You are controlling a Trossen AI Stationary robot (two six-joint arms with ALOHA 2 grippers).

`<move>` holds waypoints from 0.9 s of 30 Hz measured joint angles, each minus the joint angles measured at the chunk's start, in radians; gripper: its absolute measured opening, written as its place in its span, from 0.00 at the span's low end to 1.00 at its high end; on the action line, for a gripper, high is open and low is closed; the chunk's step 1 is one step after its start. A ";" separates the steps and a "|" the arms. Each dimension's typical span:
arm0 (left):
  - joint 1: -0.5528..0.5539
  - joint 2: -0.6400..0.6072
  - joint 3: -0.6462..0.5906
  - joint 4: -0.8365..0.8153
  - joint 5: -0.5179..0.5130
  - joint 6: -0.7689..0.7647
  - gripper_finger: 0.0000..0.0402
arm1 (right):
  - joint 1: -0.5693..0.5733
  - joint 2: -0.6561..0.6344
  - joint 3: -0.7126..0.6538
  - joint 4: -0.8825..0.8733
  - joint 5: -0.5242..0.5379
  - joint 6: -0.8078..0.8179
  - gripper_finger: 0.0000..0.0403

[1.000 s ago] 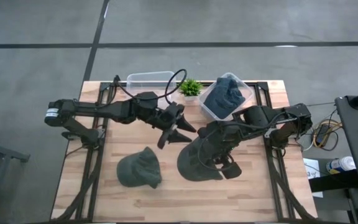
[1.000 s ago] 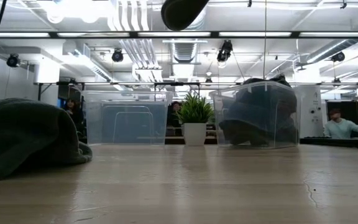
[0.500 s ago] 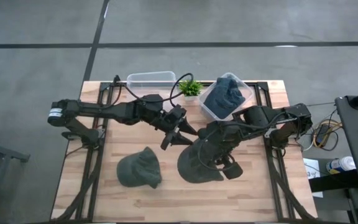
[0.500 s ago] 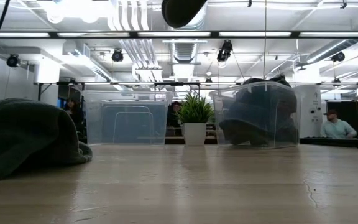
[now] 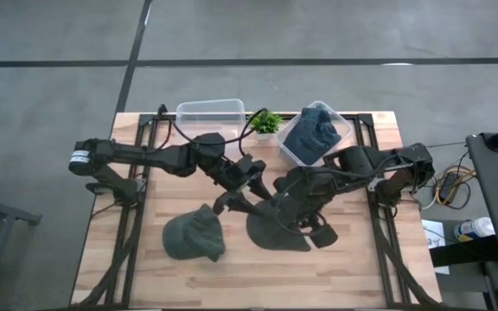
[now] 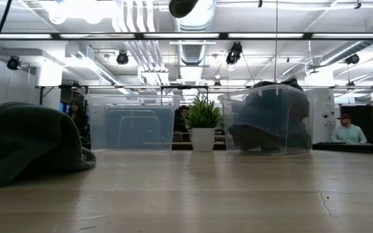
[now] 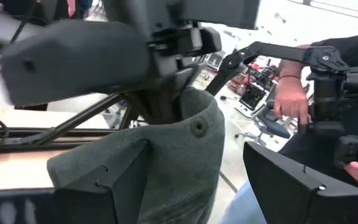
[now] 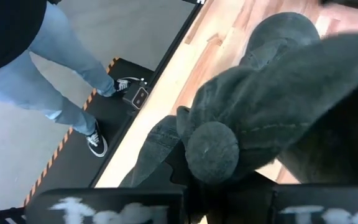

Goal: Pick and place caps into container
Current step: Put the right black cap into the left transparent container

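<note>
My right gripper [image 5: 290, 207] is shut on a dark olive-green cap [image 5: 275, 229], held above the middle of the table. In the left wrist view this cap [image 7: 179, 155] hangs below the right gripper [image 7: 163, 102]. My left gripper [image 5: 240, 195] is open, just left of that cap; its fingers [image 7: 104, 183] stand on either side of the cap's lower part. A second olive cap [image 5: 193, 235] rests crown up on the table near its near edge, and shows in the low view as cap [image 6: 24, 145]. Dark blue caps fill the container [image 5: 314, 134]. My right gripper pinches the olive cap's back rim beside the rounded strap end between its two fingers, coming from above and pointing down. The cap hangs below the fingers, lifted clear of the table, slack. My left gripper: I cannot tell whether its fingers touch the cap.
An empty clear container [image 5: 210, 112] and a small potted plant [image 5: 266, 121] stand along the far edge, beside the filled container [image 6: 267, 120]. People stand off the table: legs [image 8: 61, 68] and a hand [image 7: 291, 99]. Bare wood lies at the near right corner [image 5: 361, 259].
My left gripper has moved toward the table's near edge and toward the cap in my right gripper, ending with its open fingers around the cap's lower part. My right gripper and the cap have kept about still.
</note>
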 joint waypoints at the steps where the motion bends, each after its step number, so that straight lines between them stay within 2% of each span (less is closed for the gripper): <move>1: -0.002 0.003 0.000 0.001 0.000 0.000 0.63 | -0.004 0.000 0.000 0.000 0.001 0.000 0.02; 8: -0.012 0.032 0.000 0.003 -0.038 -0.004 0.63 | -0.018 0.000 0.000 0.007 0.003 0.000 0.02; 27: -0.022 0.031 0.000 0.006 -0.055 0.016 0.61 | -0.026 0.000 0.000 0.050 0.037 0.015 0.02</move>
